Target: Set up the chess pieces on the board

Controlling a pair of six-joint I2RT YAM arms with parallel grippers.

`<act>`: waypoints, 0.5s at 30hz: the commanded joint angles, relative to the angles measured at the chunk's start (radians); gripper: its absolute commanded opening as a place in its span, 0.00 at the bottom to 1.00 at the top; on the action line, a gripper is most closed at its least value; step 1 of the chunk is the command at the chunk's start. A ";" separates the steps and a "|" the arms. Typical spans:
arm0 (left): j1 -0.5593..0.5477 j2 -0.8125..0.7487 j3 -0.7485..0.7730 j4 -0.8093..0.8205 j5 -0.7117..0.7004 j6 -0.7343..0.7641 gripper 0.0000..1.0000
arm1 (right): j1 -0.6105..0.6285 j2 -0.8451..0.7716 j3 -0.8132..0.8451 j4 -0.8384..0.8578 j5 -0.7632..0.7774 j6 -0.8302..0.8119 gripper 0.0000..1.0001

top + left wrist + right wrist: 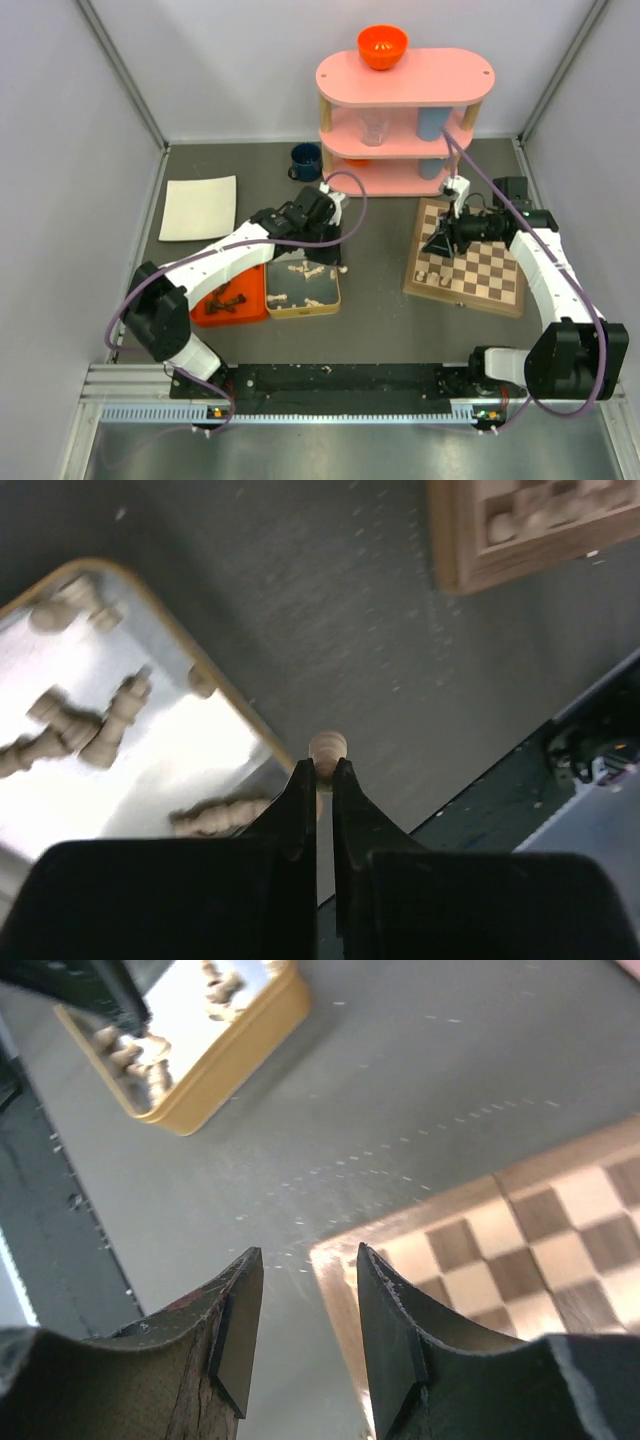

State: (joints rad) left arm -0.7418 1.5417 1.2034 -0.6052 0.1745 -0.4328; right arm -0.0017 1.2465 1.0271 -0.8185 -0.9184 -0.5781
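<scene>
My left gripper (322, 768) is shut on a pale chess piece (327, 746), whose rounded head sticks out past the fingertips. It hangs over the grey table just beyond the corner of the silver tin (250, 715), where several more pale pieces (110, 715) lie. In the top view the left gripper (326, 246) is above the tin's far right corner. The board (470, 268) lies to the right, with a few pale pieces (500, 525) on its near squares. My right gripper (305, 1260) stands open and holds nothing, over the board's left edge (345, 1290).
An orange tray (205, 312) with dark pieces sits left of the tin (272, 300). A pink three-tier shelf (405, 80) with an orange bowl (382, 46) stands at the back. A blue mug (306, 160) and a white cloth (198, 207) lie at the back left.
</scene>
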 commanded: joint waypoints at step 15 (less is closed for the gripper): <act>-0.099 0.552 0.643 0.140 0.227 -0.090 0.00 | -0.259 -0.156 -0.065 0.263 0.236 0.256 0.48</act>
State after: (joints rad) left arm -0.8188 2.0422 1.7325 -0.4805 0.3813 -0.4862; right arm -0.2489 1.1118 0.9688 -0.6155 -0.7296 -0.3630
